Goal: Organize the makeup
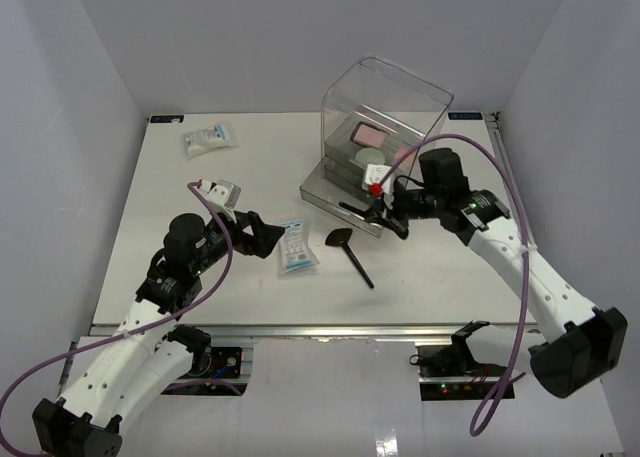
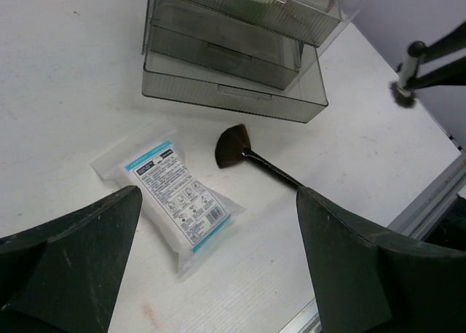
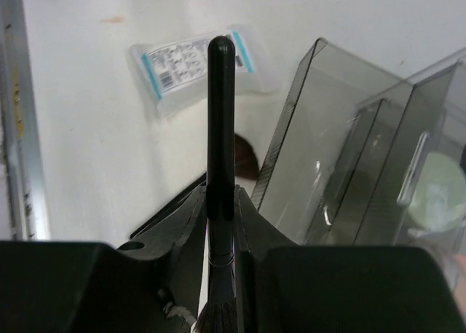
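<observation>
Right gripper (image 3: 220, 199) clamping slim brush (image 3: 220, 114), bristles cut off below, fan brush (image 3: 245, 162) half hidden

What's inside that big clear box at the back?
A pink palette and a pale round compact show through the clear box. What lies in the lower grey drawers I cannot tell.

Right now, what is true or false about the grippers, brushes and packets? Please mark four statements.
1. The right gripper is shut on a slim black brush. True.
2. The left gripper holds a packet. False: it is open and empty; the near packet lies on the table.
3. The fan brush lies on the table beside that packet. True.
4. The far packet is inside the clear box. False: it lies on the table, outside it.
</observation>
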Available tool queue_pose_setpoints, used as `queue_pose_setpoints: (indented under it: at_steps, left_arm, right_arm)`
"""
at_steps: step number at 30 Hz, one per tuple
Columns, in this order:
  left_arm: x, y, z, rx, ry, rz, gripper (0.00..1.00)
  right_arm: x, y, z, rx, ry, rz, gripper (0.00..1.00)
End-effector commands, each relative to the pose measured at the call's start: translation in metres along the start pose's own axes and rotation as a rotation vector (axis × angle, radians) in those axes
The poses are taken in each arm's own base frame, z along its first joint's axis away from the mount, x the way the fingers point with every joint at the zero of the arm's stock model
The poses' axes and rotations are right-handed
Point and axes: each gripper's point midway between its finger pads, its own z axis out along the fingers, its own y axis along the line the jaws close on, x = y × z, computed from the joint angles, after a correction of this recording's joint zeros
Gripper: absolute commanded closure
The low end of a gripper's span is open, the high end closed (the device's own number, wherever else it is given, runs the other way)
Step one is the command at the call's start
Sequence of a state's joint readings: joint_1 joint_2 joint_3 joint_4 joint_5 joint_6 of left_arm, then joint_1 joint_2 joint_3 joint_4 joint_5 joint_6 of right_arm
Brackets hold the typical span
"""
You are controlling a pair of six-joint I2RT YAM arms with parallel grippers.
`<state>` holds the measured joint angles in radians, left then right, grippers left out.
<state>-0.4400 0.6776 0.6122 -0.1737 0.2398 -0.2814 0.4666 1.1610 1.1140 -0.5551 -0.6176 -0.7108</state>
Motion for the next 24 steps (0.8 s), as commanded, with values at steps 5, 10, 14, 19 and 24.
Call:
queue_pose_setpoints:
  at_steps: [5,10,14,19,24]
  left_arm:
    - [0.011,-0.020,0.006,0.119,0.029,-0.082,0.02]
    - [0.021,-0.030,0.010,0.141,0.078,-0.265,0.08]
    - [0.028,-0.037,0.018,0.101,0.104,-0.386,0.15]
    - [0.061,-0.054,0.034,-0.015,0.197,-0.535,0.30]
    - [0.086,-0.056,0.067,-0.217,0.252,-0.647,0.32]
  right_arm:
    - [-0.011,-0.103,0.071,0.288,0.178,0.036,0.92]
    - [0.012,-0.116,0.093,0.313,0.212,0.044,0.90]
    - [0.021,-0.121,0.102,0.326,0.225,0.076,0.57]
    - [-0.002,-0.096,0.086,0.243,0.116,0.127,0.31]
    - [-0.020,-0.049,0.047,0.047,-0.015,0.234,0.29]
